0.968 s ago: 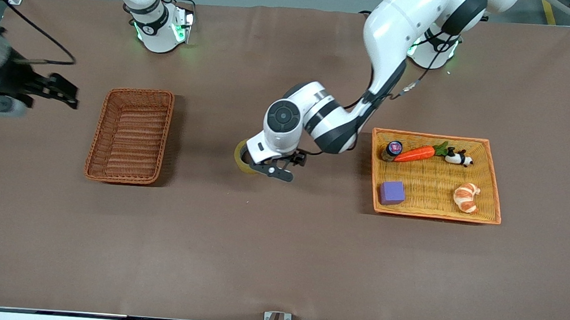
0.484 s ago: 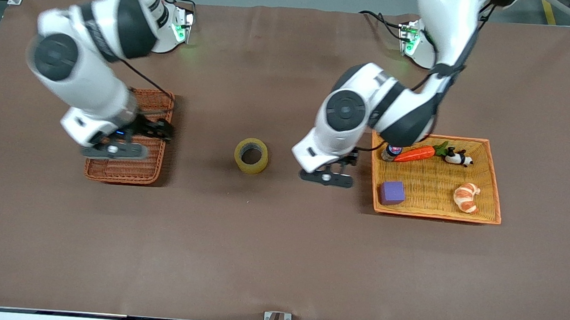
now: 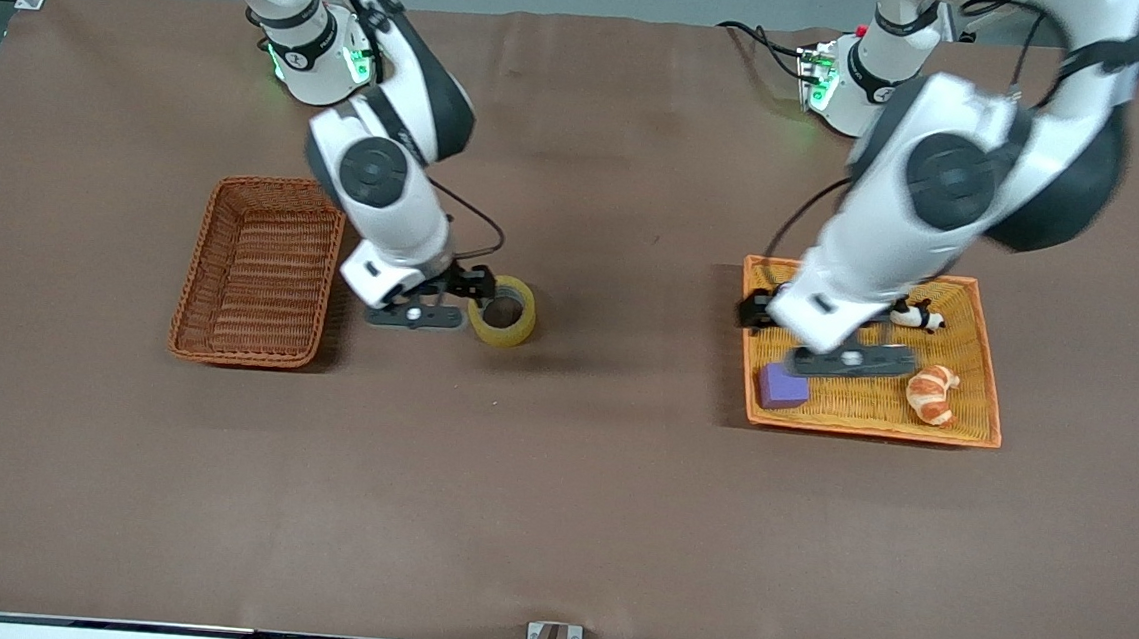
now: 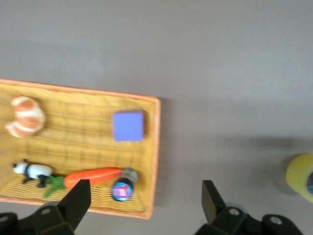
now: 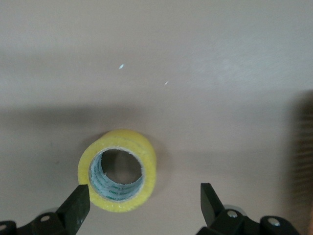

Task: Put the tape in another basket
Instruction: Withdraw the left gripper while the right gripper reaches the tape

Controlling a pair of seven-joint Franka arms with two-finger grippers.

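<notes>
**Right arm lining up on the tape roll**

The tape [image 3: 503, 310] is lying flat on the brown surface [image 3: 557, 499], between the basket [image 3: 260, 270] and the orange tray [image 3: 968, 428]. The right gripper [image 3: 427, 302] is hanging at the roll's nine o'clock, jaws released and empty. It should be centring over the rim before descending, one finger entering the core.

The right wrist view is showing the grey core [image 5: 117, 169]. The left gripper [image 4: 145, 201], jaws spread, is moving over the tray.

White arms, black joints, green base lights, seemingly black cables.
</notes>
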